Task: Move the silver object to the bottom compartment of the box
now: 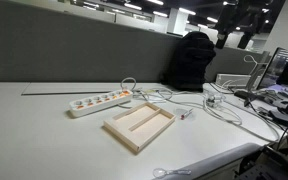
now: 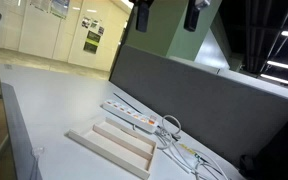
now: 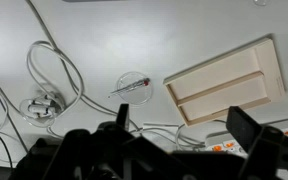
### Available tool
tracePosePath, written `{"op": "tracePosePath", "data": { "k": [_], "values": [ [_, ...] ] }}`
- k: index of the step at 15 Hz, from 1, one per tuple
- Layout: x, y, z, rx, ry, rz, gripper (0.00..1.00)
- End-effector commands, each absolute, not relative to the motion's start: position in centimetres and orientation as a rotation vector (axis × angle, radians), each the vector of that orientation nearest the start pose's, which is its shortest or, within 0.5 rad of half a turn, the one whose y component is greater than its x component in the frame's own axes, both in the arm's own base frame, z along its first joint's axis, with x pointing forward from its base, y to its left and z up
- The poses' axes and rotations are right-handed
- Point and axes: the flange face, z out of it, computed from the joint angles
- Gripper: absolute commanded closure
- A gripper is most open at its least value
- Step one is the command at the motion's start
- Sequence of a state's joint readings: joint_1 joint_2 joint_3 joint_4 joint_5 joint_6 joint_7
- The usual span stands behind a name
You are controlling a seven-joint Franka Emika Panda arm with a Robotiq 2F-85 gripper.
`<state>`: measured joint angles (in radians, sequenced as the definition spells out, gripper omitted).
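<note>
**benchrat:** Though the bottom of the wrist view is pretty murky, the gripper [image 3: 184, 135] clearly has its jaws spread wide apart with nothing between them; it hangs over the bench [image 3: 104, 30] and touches nothing.

**panda_fan:** ok cool; where's the silver object [image 3: 132, 87] at?

**benchrat:** Lying flat on the bench, outside the box [image 3: 227, 82]; it's just beside one short end of it, with a small gap, so not touching; a loop of white cable [image 3: 54, 60] curls round close on its far side.

**panda_fan:** and the box itself?

**benchrat:** Sitting flat, with the divider running lengthwise and two long troughs; in an exterior view the power strip [image 1: 99, 101] lies near it on the bench; more cable trails off past both.
</note>
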<state>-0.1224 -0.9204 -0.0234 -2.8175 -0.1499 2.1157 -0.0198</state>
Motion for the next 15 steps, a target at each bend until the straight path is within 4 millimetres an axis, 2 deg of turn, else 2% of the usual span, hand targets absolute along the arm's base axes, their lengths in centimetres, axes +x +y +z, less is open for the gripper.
{"op": "tracePosePath", "data": {
  "k": [1,10,13,15],
  "values": [
    [29.4,-5.0,46.1,-3.257,0.09,-0.337,0.0],
    [29.4,-5.0,45.9,-3.257,0.09,-0.33,0.0],
    [30.1,-5.9,45.0,-3.279,0.221,-0.31,0.0],
    [30.6,-7.3,43.7,-3.278,0.331,-0.265,0.0]
  ]
}}
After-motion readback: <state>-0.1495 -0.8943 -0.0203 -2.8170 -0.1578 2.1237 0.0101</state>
